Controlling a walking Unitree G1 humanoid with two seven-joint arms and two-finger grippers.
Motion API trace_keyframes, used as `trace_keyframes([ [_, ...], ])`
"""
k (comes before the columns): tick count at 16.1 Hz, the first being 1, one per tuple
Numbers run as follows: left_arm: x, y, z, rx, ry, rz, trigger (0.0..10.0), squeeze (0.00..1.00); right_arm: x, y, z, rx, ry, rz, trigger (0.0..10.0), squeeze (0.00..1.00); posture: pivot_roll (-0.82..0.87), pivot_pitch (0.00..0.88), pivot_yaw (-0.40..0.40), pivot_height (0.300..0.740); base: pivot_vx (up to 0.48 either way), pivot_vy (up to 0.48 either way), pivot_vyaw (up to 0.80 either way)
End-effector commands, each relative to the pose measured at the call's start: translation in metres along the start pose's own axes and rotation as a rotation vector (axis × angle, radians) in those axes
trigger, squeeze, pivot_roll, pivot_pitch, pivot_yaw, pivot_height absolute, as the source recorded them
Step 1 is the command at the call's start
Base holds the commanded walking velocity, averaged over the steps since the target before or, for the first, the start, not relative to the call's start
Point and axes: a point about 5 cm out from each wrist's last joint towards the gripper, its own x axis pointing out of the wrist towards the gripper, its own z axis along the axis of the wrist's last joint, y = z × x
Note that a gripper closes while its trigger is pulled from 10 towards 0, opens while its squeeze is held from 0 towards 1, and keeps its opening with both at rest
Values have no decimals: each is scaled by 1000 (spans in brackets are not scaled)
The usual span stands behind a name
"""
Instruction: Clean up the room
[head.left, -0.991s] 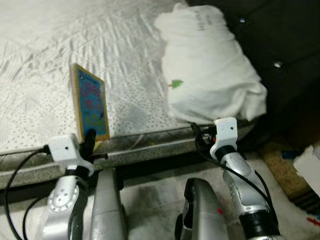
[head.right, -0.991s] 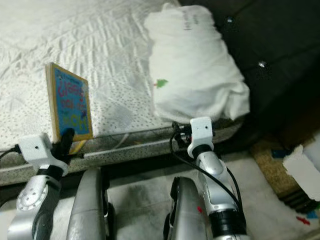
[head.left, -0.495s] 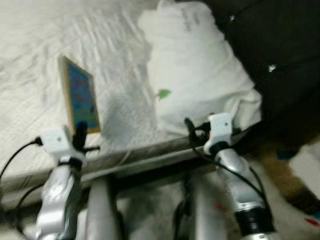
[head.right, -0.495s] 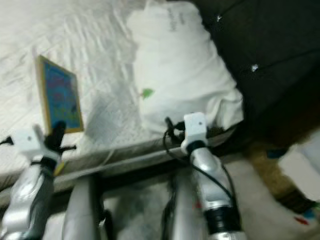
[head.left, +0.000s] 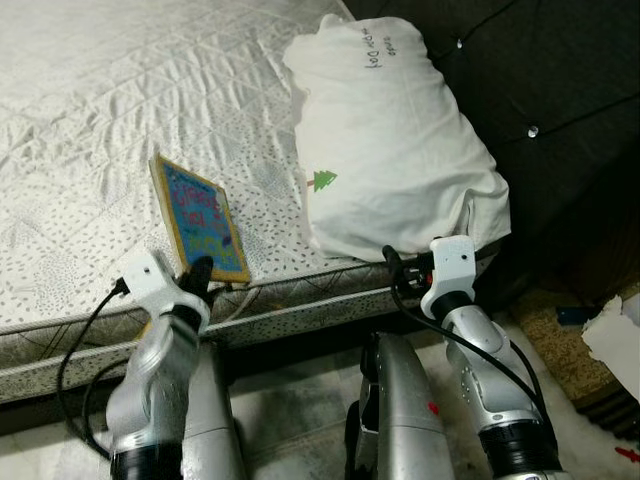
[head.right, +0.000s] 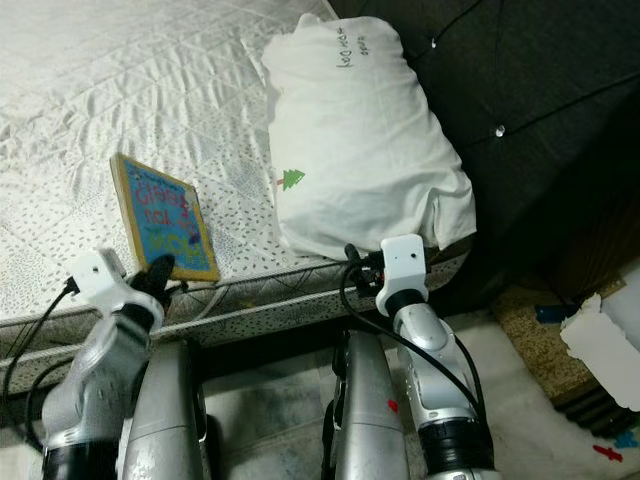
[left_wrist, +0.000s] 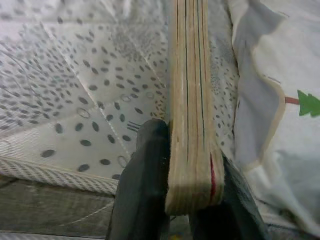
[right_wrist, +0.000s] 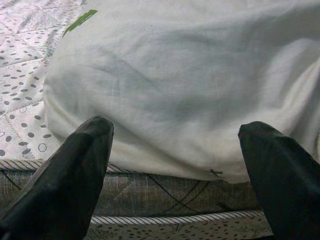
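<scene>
Left pincer (left_wrist: 190, 200) pinching the lower edge of a thick board book (head.left: 200, 220), one black finger (left_wrist: 145, 170) flat against each cover, spine and page block running straight away along the line of the fingers. Book standing on its bottom edge near the mattress (head.left: 80, 120) border, tilted, colourful cover facing the pillow side, long axis rising up and away from the pincer toward the middle of the bed. Left arm therefore the one already on the task's thing; nothing between it and a lift.

Right pincer (right_wrist: 175, 150) spread wide, fingers well apart, pointed at the near end of the white pillow (head.left: 390, 140) but not touching it, hovering just off the bed edge. Pillow lying lengthwise toward the dark headboard (head.left: 560, 110), just beside the book, with a small green tree print on its side.

Likely step in hand: laying the book down flat on the bed. Main risk: so low a grip on a tall, heavy book, apt to swing or slip while being lowered. Torn paper (head.left: 615, 345) on the floor to the right, well apart.
</scene>
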Motion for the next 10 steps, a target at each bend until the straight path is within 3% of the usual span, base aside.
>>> trace_keyframes([
  [1,3,-13,-15,-130,68,-35,10000,0,1,-2,-1,4,6,-5,10000,0,17,161,-58,530,0,0,0],
  [7,28,-17,-6,-218,175,-151,10000,0,2,-4,-1,-5,9,2,10000,0,-11,159,-72,530,0,0,0],
  [10,37,-20,-16,-200,313,-162,10000,0,0,-7,1,-19,5,-7,10000,0,-30,163,-76,530,0,0,0],
])
